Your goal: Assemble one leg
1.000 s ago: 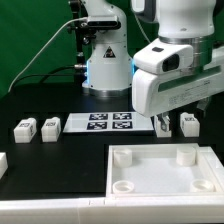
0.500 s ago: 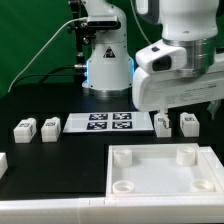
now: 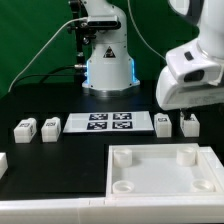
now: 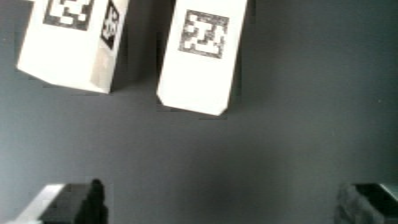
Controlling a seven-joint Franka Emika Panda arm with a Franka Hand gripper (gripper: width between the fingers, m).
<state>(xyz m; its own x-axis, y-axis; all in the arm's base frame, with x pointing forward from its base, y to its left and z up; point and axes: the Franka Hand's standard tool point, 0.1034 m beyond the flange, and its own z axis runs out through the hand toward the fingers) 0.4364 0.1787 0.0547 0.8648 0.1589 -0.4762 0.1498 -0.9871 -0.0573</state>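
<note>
1. End effector (image 4: 222, 205) of mine hangs spread wide, pinching nothing.
2. Beyond my fingertips, the leg (image 4: 205, 60) rests on the dark table (image 4: 214, 150), tag facing up, clear of me.
3. Just beside it sits a second leg (image 4: 75, 45).
4. Both are near the marker board (image 3: 110, 122), off its end on the exterior view's right.

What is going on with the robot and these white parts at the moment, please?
A Panda arm is assembling furniture, and right now it holds nothing. Its jaws stand open and empty above the dark table, close to two white legs that lie side by side, apparently the pair on the exterior view's right. Two more legs lie on that view's left, past the marker board. The white tray in front has nothing in its corner sockets yet.
</note>
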